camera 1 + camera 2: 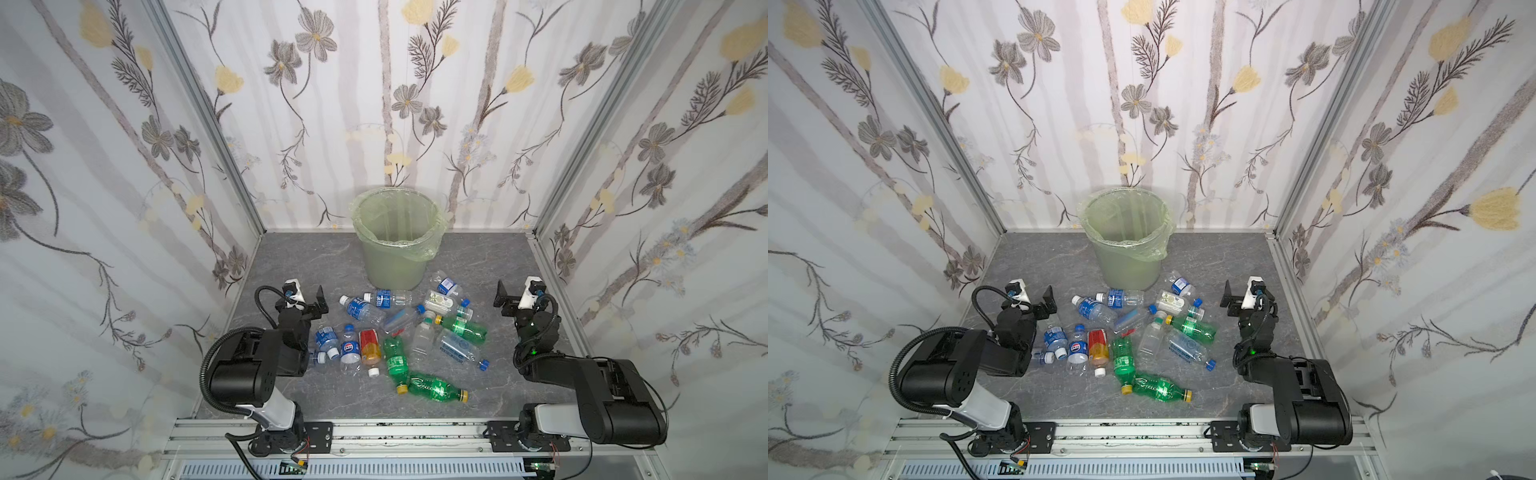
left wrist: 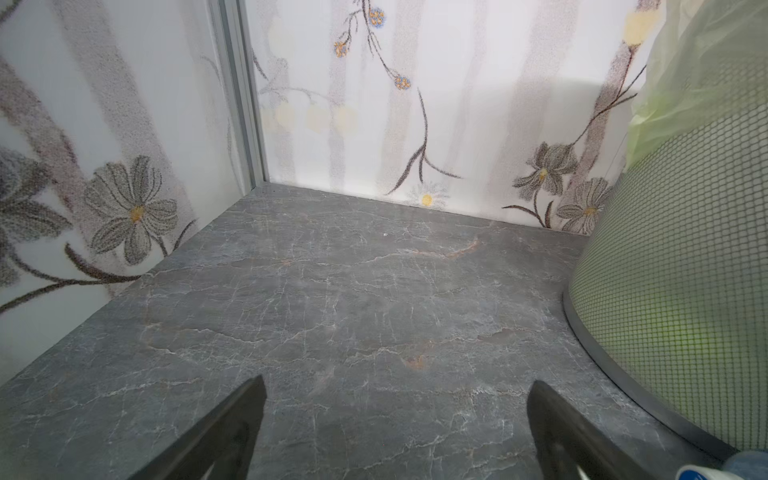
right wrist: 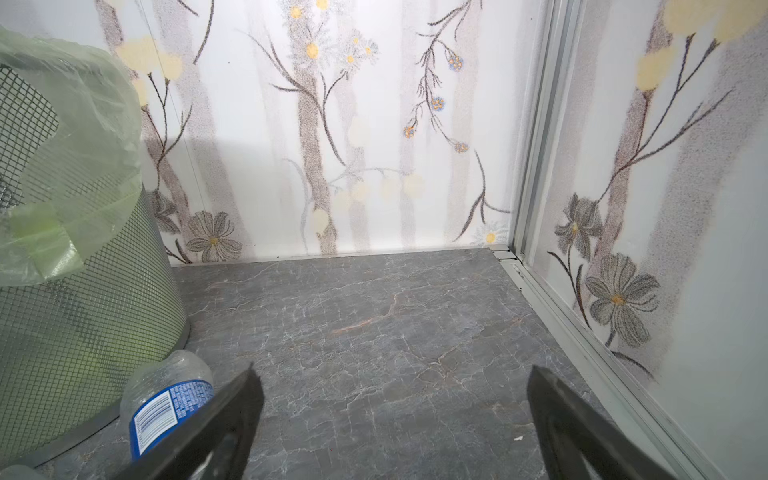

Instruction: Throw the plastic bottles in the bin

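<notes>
Plastic bottles (image 1: 424,338) lie on their sides in a loose heap on the grey tabletop (image 1: 291,257), just in front of the upright, bag-lined bin (image 1: 395,266). The left end effector (image 2: 397,411) and the right end effector (image 3: 395,407) flank the heap's far side, both released, jaws spread wide over bare tabletop, grasping nothing.

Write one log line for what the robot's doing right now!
left gripper: open, empty | right gripper: open, empty | bottles: on table | bin: upright
</notes>
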You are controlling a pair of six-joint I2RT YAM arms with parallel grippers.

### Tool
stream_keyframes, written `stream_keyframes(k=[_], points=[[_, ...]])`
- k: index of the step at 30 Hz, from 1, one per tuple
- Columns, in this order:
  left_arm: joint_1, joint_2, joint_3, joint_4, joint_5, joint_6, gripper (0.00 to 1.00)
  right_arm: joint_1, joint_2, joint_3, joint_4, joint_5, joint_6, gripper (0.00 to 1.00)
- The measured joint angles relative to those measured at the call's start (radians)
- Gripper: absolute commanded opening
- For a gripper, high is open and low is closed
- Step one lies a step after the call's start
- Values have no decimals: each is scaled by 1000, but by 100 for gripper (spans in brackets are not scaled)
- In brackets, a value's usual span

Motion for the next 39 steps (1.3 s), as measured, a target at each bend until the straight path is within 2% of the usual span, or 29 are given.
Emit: stream_keyframes(k=[26, 31, 39], points=[[0, -8, 0, -5, 1, 0, 100, -5, -17, 12, -30, -9, 0, 100], [-9, -98, 15, -70, -35, 0, 100, -2, -100, 50, -115, 2, 0, 100], [-43, -315, 156, -381, -103, -9, 100, 24, -264, 206, -476, 23, 25, 100]])
